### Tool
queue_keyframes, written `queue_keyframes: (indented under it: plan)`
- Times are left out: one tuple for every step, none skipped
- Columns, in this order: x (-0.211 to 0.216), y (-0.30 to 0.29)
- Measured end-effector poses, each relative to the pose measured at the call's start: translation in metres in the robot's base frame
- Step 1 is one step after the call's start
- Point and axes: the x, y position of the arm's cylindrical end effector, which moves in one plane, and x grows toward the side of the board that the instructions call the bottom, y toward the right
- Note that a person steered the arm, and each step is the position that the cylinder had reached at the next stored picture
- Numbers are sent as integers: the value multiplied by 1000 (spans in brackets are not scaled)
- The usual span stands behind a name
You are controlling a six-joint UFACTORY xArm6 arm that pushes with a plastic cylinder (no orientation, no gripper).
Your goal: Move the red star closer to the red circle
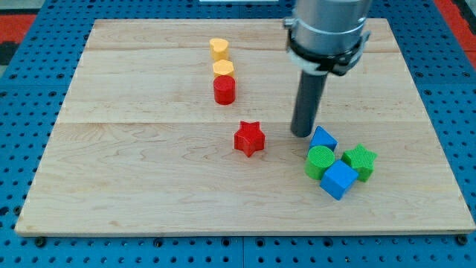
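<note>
camera view: no jaws on this rig, only a dark rod, so nothing opens, shuts or holds; my tip [302, 134] down on the wooden board [134, 171], apart from the red star [249, 138] on its right side and just left of the blue triangular block [323, 138]. red star near the board's middle; red circle [224, 90] above and slightly left of it, near but not touching. best approach, as a judgement: bring my tip round below and a little right of the red star, then push up and slightly left along the line to the red circle, slowly, keeping contact centred so the star does not spin off sideways. stop short of bumping the red circle, since the yellow block [223, 69] touches its top edge and the second yellow block [219, 48] sits just beyond. cluster at lower right, green circle [320, 161], blue cube [338, 179], green star [360, 160], close to my tip; swinging round risks nudging the blue triangular block. path between star and circle looks clear.
</note>
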Motion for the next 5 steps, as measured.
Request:
queue_keyframes:
  plan:
    - [41, -19]
    - [32, -68]
    - [-17, -82]
    - [-24, -76]
    - [-26, -37]
